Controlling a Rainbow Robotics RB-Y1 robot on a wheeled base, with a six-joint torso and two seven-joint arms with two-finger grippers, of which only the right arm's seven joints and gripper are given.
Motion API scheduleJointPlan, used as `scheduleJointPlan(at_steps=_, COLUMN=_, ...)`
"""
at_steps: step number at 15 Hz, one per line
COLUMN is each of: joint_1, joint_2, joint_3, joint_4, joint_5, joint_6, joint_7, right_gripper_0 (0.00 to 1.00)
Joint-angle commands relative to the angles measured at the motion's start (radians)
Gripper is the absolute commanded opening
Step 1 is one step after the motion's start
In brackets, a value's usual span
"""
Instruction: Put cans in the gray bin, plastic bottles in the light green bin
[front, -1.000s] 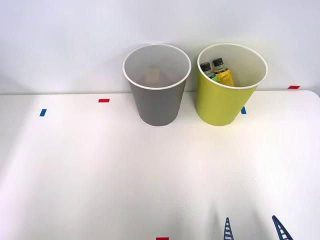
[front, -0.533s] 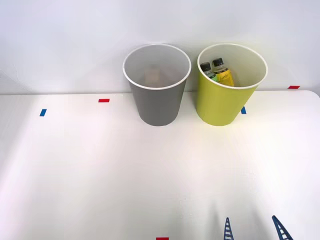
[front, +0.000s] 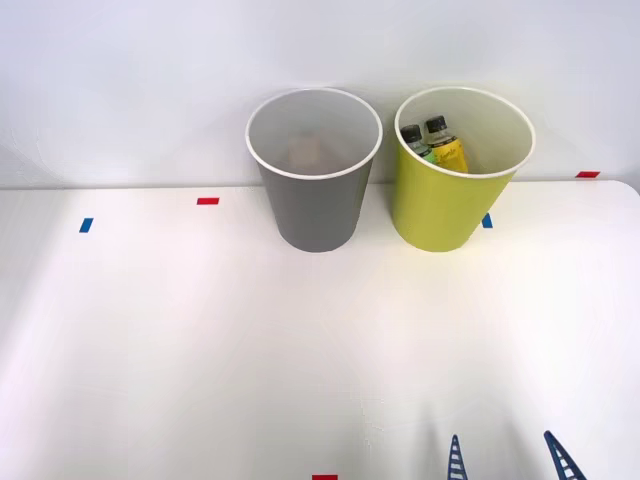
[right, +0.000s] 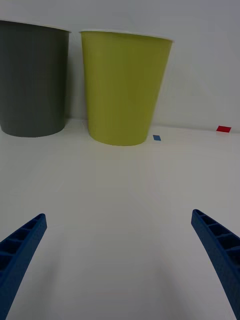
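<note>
— Where are the small black-capped plastic bottles (front: 436, 142) sitting?
— Inside the round lime-green bin (front: 440, 215), beside the round gray bin (front: 315, 210); you're keeping the right gripper (front: 508, 457) released, jaws spread, nothing left on the tabletop (front: 200, 330).

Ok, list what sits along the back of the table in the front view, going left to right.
Blue tape mark → red tape mark → gray bin → light green bin, with the plastic bottles inside → red tape mark.

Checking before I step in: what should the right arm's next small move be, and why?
Probably hold the right claw open and stay still: both plastic bottles are in the light green bin, and no can or bottle lies on the table. What sits inside the gray bin is unclear.
</note>
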Motion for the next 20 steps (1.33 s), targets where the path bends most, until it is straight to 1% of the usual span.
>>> scheduleJointPlan(at_steps=1, joint_1=0.000, joint_2=0.000, joint_3=0.000, joint_4=0.000, joint_5=0.000, joint_6=0.000, joint_7=0.000, right_gripper_0=1.00)
scheduleJointPlan(at_steps=20, joint_1=0.000, joint_2=0.000, joint_3=0.000, joint_4=0.000, joint_5=0.000, joint_6=0.000, joint_7=0.000, right_gripper_0=1.00)
